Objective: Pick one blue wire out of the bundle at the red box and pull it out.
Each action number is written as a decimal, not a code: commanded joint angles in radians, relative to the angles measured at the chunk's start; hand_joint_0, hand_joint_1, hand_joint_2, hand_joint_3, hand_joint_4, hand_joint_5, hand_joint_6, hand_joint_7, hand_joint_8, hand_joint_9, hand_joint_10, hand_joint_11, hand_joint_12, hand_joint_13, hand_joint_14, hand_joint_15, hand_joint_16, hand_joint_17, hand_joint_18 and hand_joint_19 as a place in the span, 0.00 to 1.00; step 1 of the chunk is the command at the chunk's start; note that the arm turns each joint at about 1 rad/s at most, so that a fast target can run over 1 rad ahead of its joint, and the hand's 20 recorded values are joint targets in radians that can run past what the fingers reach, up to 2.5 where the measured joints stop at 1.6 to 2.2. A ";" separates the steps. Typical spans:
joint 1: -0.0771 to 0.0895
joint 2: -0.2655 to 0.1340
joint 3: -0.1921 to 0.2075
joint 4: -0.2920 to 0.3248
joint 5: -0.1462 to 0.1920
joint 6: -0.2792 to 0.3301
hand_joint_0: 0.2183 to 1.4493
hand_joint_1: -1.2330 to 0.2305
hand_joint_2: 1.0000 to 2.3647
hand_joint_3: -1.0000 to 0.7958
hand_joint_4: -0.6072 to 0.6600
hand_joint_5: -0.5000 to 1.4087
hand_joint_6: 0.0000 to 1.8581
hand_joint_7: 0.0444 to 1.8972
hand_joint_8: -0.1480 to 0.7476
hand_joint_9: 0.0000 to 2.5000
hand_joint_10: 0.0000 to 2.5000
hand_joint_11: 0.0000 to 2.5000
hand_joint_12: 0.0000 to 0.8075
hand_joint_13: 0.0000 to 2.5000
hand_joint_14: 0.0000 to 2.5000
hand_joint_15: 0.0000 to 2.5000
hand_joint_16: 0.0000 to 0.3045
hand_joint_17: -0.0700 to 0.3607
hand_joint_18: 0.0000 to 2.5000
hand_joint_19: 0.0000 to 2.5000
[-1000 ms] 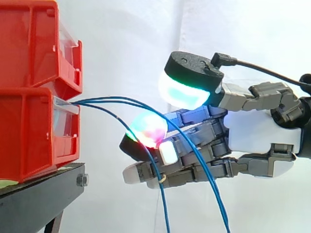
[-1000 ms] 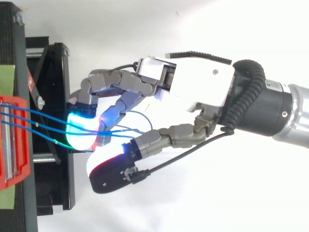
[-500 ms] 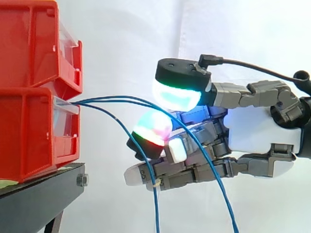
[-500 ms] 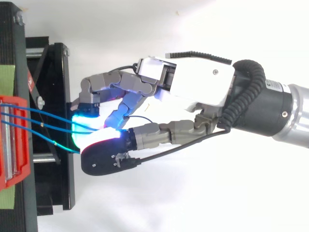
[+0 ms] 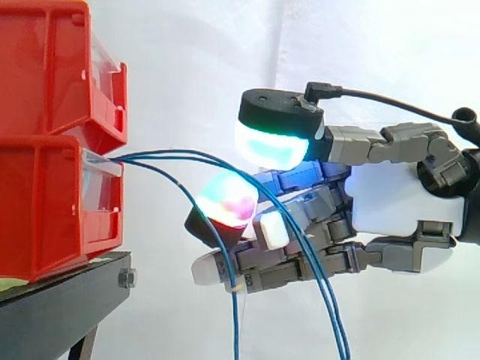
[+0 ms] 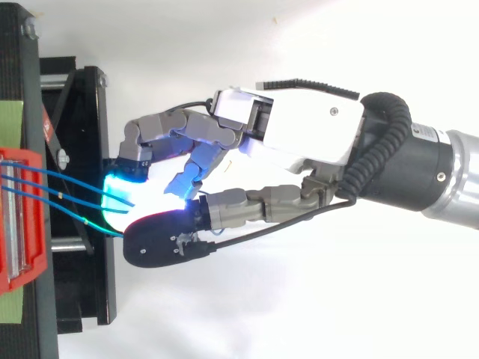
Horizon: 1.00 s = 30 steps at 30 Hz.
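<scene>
Three thin blue wires (image 5: 172, 156) leave the clear front of the lower red bin (image 5: 45, 202) and arc right and down. My hand (image 5: 390, 206) reaches toward the bins from the right, fingers half curled. The wires run through the gap between the thumb pad (image 5: 274, 142), glowing green and cyan, and the finger pad (image 5: 225, 202), glowing red and green. A gap shows between thumb and fingers. One wire drops in front of the finger pad; two cross the fingers' front. In the top view the wires (image 6: 67, 194) vanish under the thumb (image 6: 161, 243) of the hand (image 6: 299, 138).
A second red bin (image 5: 52, 67) sits on top of the lower one. Both rest on a black stand (image 5: 60, 307) with a bolt at its corner. A white curtain hangs behind. The stand's frame (image 6: 82, 149) lies to the left of the fingertips.
The thumb swung toward the bins and over the wires. The red-glowing finger pad shifted slightly left and down. The hanging wire ends drifted left, closer together.
</scene>
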 commanded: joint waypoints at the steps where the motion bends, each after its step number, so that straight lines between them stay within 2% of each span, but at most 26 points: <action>1: 0.000 0.000 0.000 0.000 0.002 -0.001 0.32 0.42 0.01 0.44 0.73 0.25 0.27 0.69 0.46 0.45 0.01 0.23 0.48 0.17 0.00 0.10 0.21 0.49 0.11 0.17; 4: 0.000 0.000 0.000 0.000 0.000 -0.001 0.32 0.39 0.01 0.44 0.71 0.24 0.27 0.72 0.47 0.43 0.01 0.26 0.48 0.17 0.00 0.10 0.20 0.49 0.10 0.17; 9: 0.000 0.000 0.000 0.000 0.000 0.002 0.31 0.35 0.01 0.45 0.73 0.22 0.32 0.63 0.47 0.43 0.01 0.28 0.48 0.17 0.00 0.11 0.20 0.48 0.10 0.17; 16: 0.000 0.000 0.000 0.000 0.000 0.002 0.32 0.32 0.01 0.44 0.73 0.22 0.34 0.60 0.47 0.42 0.01 0.29 0.48 0.17 0.00 0.11 0.20 0.48 0.10 0.17; 30: -0.002 0.000 0.000 0.000 0.000 -0.001 0.31 0.31 0.02 0.48 0.72 0.21 0.36 0.56 0.47 0.42 0.01 0.30 0.48 0.17 0.01 0.11 0.20 0.48 0.11 0.16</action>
